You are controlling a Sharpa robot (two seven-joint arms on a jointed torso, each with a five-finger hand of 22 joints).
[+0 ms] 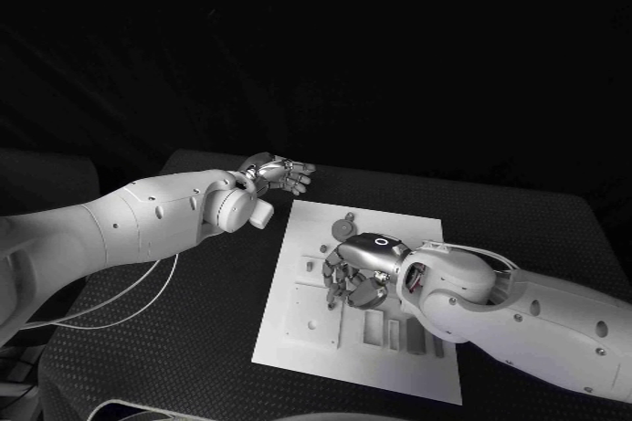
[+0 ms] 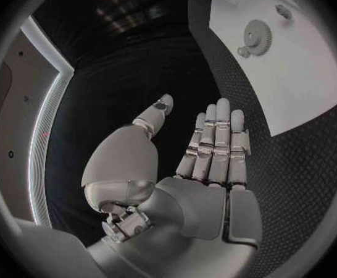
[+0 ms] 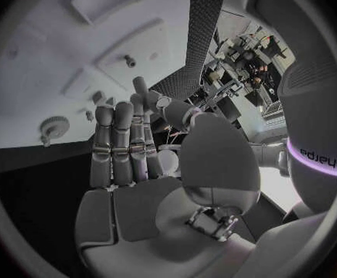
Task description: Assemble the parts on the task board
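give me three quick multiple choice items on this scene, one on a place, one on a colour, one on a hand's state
1. Where is the silver right hand?
A. above the white task board
B. off the black table
C. on the left arm

2. What colour is the table?
A. white
B. black
C. red

3. What is the silver left hand doing?
A. gripping a gear
B. pressing the board
C. open, holding nothing

Answers: 1 A, the head view shows it over the board's middle. 2 B, dark surface surrounds the board. 3 C, the left wrist view shows straight fingers and a bare palm.

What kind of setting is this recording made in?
Probably a robotics lab or test bench. A white task board with cut-out slots and a small gear lies on a black table, and cluttered equipment stands beyond the right hand.
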